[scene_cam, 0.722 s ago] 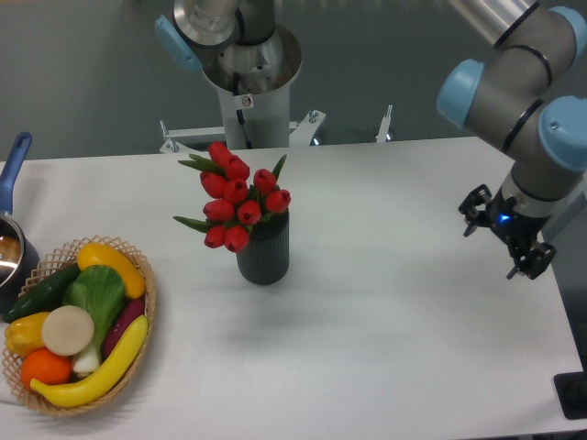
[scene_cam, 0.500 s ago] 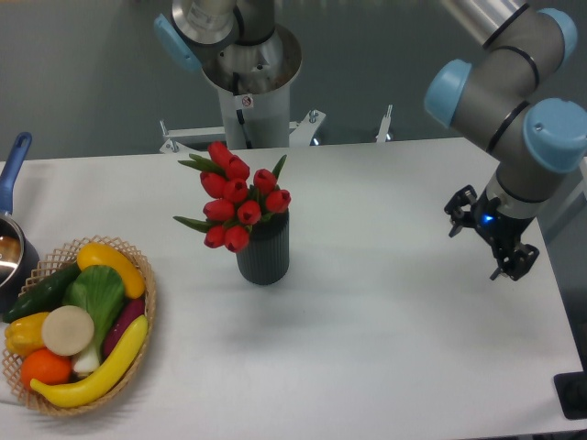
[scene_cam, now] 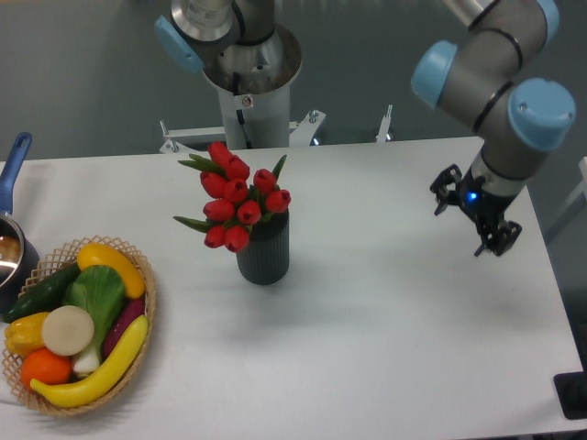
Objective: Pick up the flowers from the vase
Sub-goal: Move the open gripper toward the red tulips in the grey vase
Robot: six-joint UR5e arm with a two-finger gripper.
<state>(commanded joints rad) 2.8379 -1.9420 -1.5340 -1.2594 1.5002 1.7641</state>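
Note:
The flowers (scene_cam: 238,199), a bunch of red closed tulip buds with green leaves, stand in the vase (scene_cam: 264,249), a dark ribbed cylinder near the middle of the white table. My gripper (scene_cam: 470,218) hangs above the table's right side, well to the right of the vase and apart from it. Its two dark fingers are spread, and nothing is between them.
A wicker basket (scene_cam: 147,302) of fruit and vegetables sits at the front left. A pot with a blue handle (scene_cam: 13,165) is at the left edge. The arm's base column (scene_cam: 246,92) stands behind the table. The table's right edge (scene_cam: 559,302) lies close to the gripper.
The gripper has moved left and slightly up, toward the table's middle, still open. The flowers and vase have not moved.

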